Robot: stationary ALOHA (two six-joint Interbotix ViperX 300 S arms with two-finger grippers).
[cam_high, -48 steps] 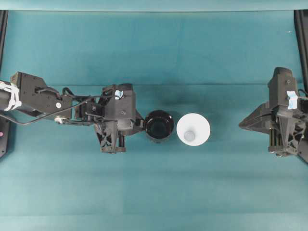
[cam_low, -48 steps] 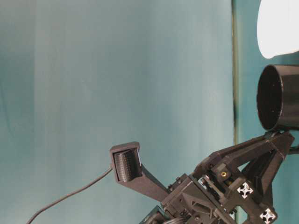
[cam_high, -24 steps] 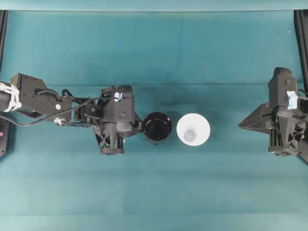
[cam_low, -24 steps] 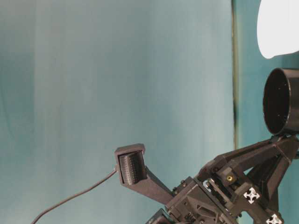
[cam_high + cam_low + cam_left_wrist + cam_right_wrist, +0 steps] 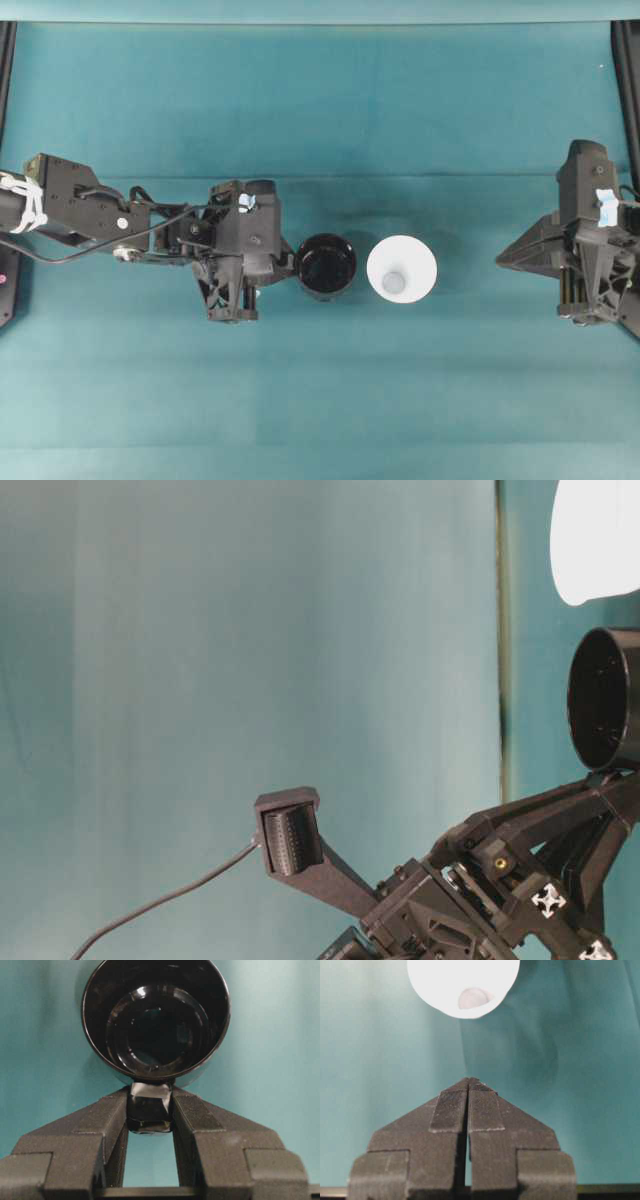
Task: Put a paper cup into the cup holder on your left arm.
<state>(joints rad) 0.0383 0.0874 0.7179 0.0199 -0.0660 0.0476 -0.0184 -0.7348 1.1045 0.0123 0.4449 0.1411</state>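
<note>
The cup holder (image 5: 326,266), a glossy black cylinder, hangs just left of the table's centre with its mouth facing up. My left gripper (image 5: 296,265) is shut on the small black lug on the holder's side. In the left wrist view the lug (image 5: 149,1110) sits pinched between both fingers (image 5: 107,1115), below the holder (image 5: 156,1015). The paper cup (image 5: 401,270) stands on the cloth just right of the holder, apart from it. My right gripper (image 5: 503,260) is shut and empty, well right of the cup. From the right wrist the paper cup (image 5: 462,985) lies ahead of the gripper (image 5: 469,1081).
Teal cloth (image 5: 320,400) covers the whole table. Black frame rails run along the far left edge (image 5: 6,60) and the far right edge (image 5: 628,60). A thin black cable (image 5: 160,905) trails from the left arm.
The left gripper has shifted slightly with the cup holder in its grip. The paper cup and the right arm have not moved.
</note>
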